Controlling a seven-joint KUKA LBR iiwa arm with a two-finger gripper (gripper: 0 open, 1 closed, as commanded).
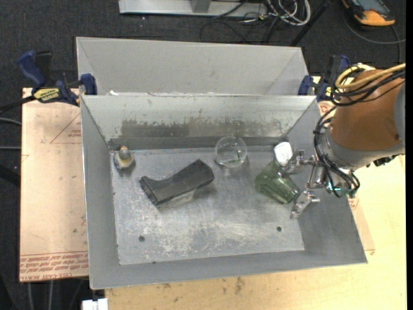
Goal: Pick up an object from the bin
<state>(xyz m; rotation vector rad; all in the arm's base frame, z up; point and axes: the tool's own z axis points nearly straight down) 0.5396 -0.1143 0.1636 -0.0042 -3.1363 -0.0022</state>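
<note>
I hold the gripper low at the bin's right side, fingers spread and empty, just beside the green bottle lying there, apparently ready to straddle it.

I see soft overhead light on the bin; its back wall glares pale at upper middle, a darker band beneath.

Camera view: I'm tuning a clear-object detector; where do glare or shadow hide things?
In the camera view, the clear round glass blends into the dark band along the foot of the bin's back wall; at the camera view's right, the green bottle shows pale glints.
</note>
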